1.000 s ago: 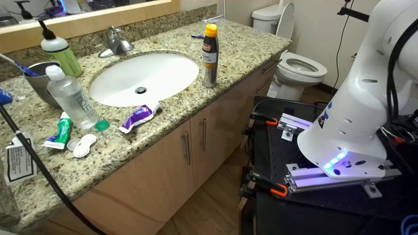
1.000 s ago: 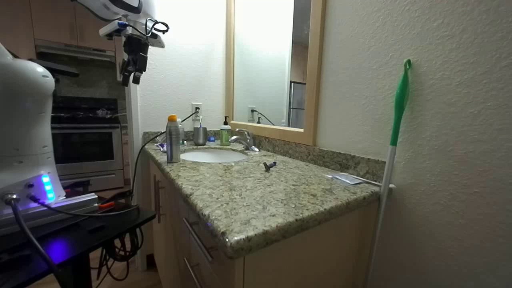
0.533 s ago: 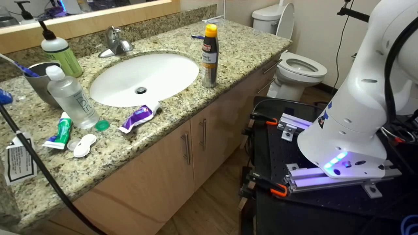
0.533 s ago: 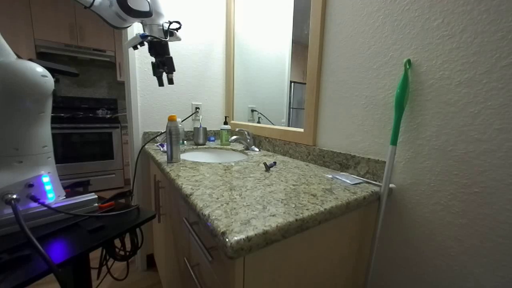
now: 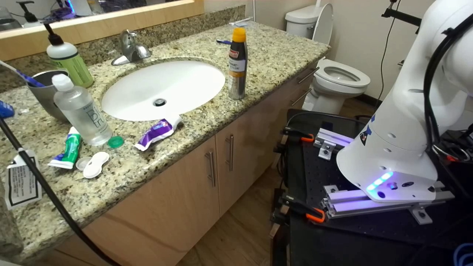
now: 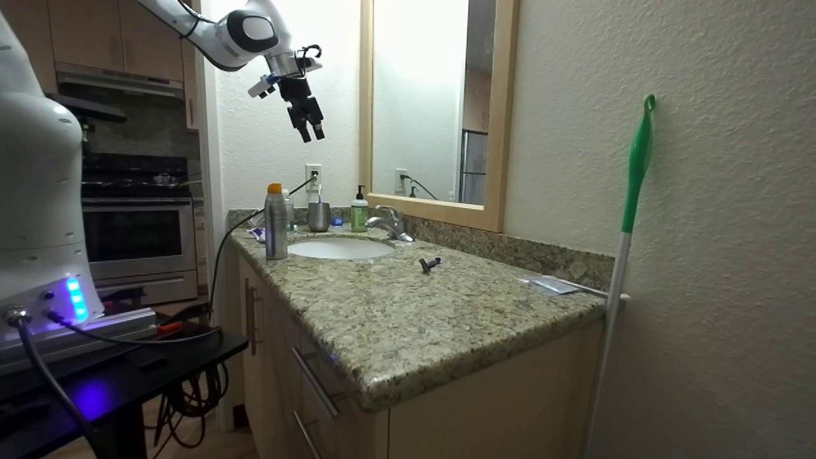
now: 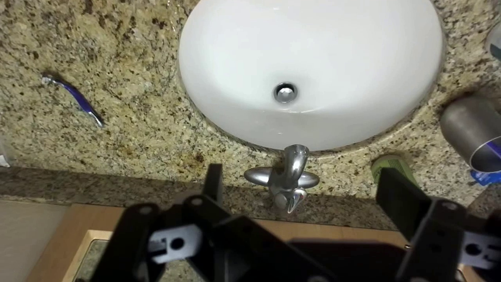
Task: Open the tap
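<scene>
The chrome tap (image 7: 289, 172) stands at the back edge of the white basin (image 7: 313, 58). Its short curved spout points over the bowl and its lever handle is at the top. The tap also shows in both exterior views (image 5: 130, 48) (image 6: 390, 223). My gripper (image 6: 313, 137) hangs high above the counter, tilted, well apart from the tap. In the wrist view my gripper (image 7: 300, 175) is open and empty, with the tap visible between its two fingers from above. The gripper is out of the picture in an exterior view that shows the arm's base.
A spray can (image 5: 237, 66) stands at the basin's front right. A green soap bottle (image 7: 391, 164) and metal cup (image 7: 469, 125) stand beside the tap. A clear bottle (image 5: 84, 114) and toothpaste tubes lie or stand nearby. A mirror (image 6: 433, 102) is behind the tap. A razor (image 7: 78, 98) lies on the counter.
The arm has swung to the right in an exterior view, carrying the gripper from beside the counter to over it, and the gripper has tilted. The tap and counter objects have not moved.
</scene>
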You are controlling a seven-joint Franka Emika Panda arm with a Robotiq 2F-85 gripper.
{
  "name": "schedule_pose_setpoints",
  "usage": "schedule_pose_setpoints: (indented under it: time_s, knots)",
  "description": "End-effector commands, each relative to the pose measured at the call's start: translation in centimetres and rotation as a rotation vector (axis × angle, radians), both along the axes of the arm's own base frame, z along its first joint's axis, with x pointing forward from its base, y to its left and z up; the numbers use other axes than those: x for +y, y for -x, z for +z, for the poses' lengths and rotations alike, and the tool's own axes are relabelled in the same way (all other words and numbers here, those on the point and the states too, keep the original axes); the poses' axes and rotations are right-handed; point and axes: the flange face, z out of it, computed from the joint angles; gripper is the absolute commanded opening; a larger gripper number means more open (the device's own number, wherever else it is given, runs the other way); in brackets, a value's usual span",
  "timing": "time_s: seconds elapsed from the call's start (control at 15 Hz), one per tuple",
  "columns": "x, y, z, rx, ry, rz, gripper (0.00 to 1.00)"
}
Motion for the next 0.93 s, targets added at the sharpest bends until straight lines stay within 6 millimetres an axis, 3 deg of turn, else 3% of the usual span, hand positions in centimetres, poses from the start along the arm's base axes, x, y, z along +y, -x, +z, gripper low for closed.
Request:
schedule_pose_setpoints:
  time_s: [0.0,0.07,0.4,0.53,0.67,0.73,0.87]
  knots:
    - [-0.4,-1.2,-2.4,0.069,0.023,-0.022,1.0]
    - [-0.9,-3.8,-5.0,0.085,0.038,-0.111,1.0]
    - [-2.8,-10.4,-12.1,0.071,0.059,-0.356,1.0]
    - [-3.0,-12.4,-12.7,0.027,0.016,-0.439,1.0]
    - [-2.7,-12.6,-12.0,0.02,-0.04,-0.462,1.0]
    - [-2.7,-12.1,-13.1,0.04,-0.006,-0.436,1.0]
    - [-2.6,-12.7,-12.5,0.023,-0.029,-0.451,1.0]
